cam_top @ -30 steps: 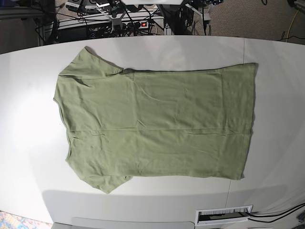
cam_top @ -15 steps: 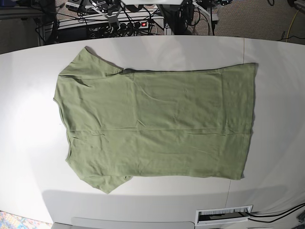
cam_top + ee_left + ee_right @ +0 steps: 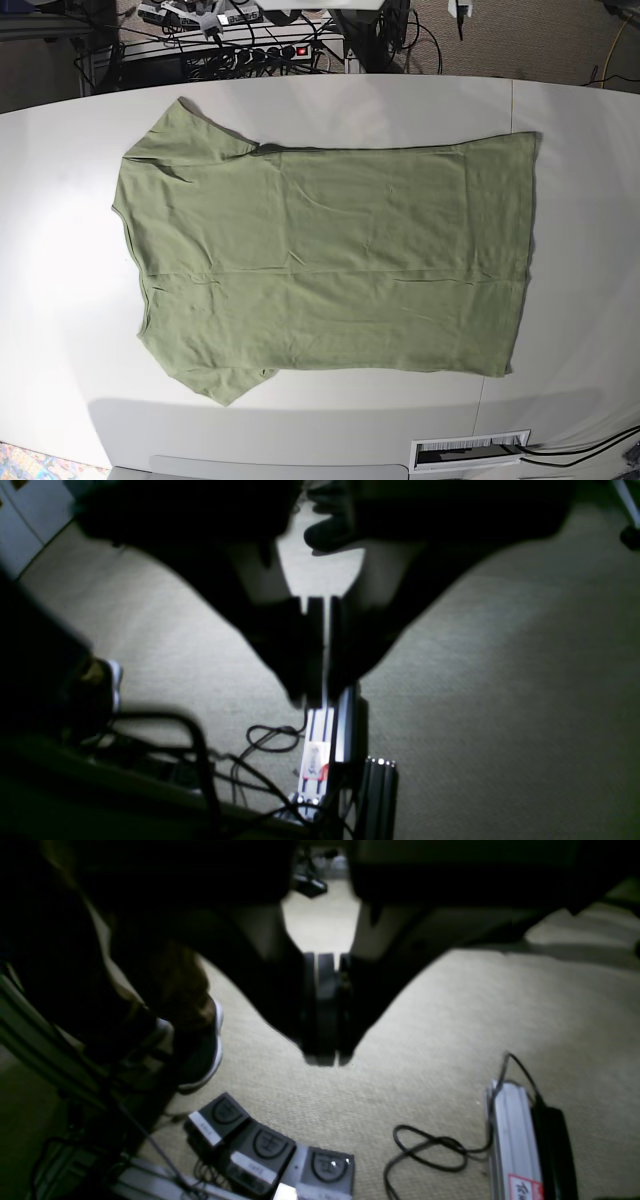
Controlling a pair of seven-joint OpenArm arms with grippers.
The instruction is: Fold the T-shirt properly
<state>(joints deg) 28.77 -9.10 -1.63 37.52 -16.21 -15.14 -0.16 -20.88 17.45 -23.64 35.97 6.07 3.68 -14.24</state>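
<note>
- Bare white table (image 3: 70, 300) rings the T-shirt (image 3: 330, 260) on every side.
- Widest margins lie at the left and right edges.
- Nothing stands on the cloth.

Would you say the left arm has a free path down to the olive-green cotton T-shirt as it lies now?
Probably yes. The olive-green cotton T-shirt lies flat and uncovered on the white table, with nothing on or beside it. The left gripper, jaws shut, hangs over carpet off the table, so it must travel over first.

The left hand (image 3: 320, 690) and right hand (image 3: 322, 1055) point downward, fingers pressed together, empty.
</note>
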